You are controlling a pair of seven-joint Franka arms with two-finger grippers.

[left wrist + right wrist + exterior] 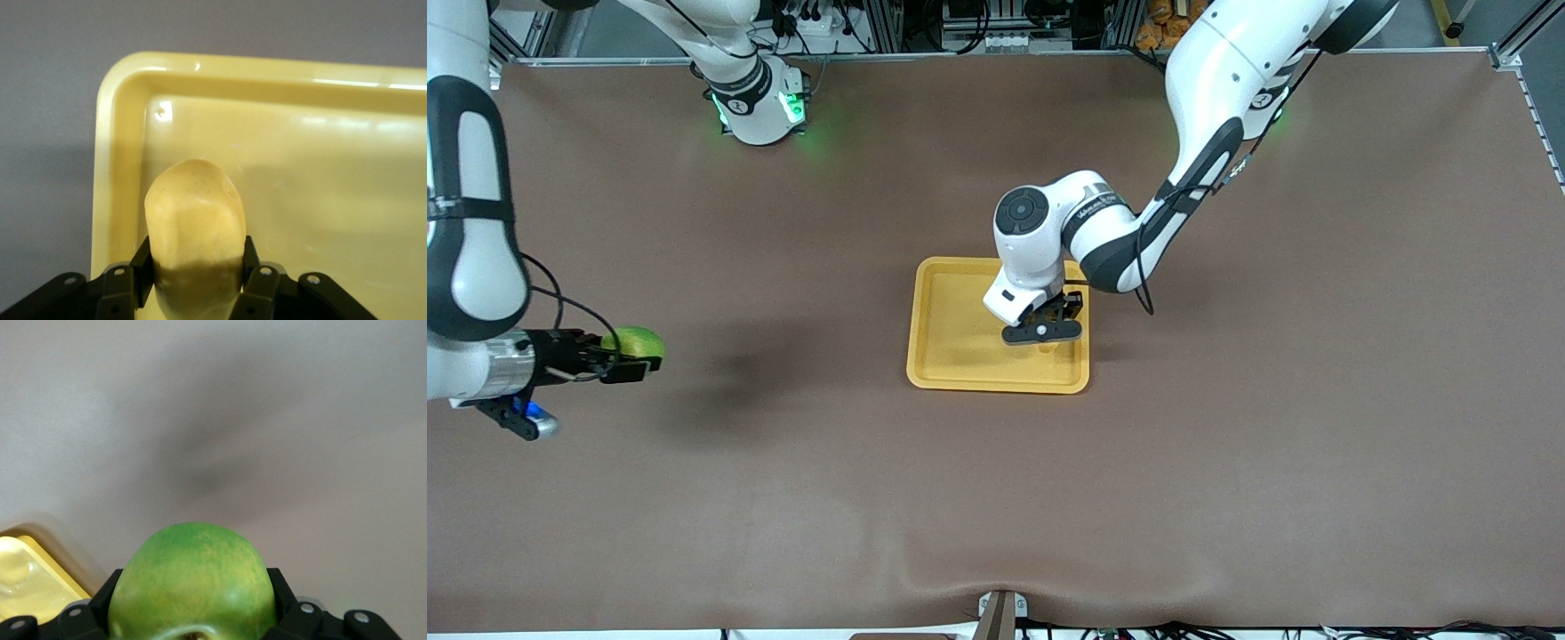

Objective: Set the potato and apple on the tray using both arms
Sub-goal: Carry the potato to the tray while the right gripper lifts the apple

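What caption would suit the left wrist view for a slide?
Left gripper holds the potato over a corner of the yellow tray.

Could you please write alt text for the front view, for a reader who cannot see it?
The left gripper holds the potato low over the yellow tray at the middle of the brown table. The right gripper holds the green apple above the table toward the right arm's end, away from the tray.
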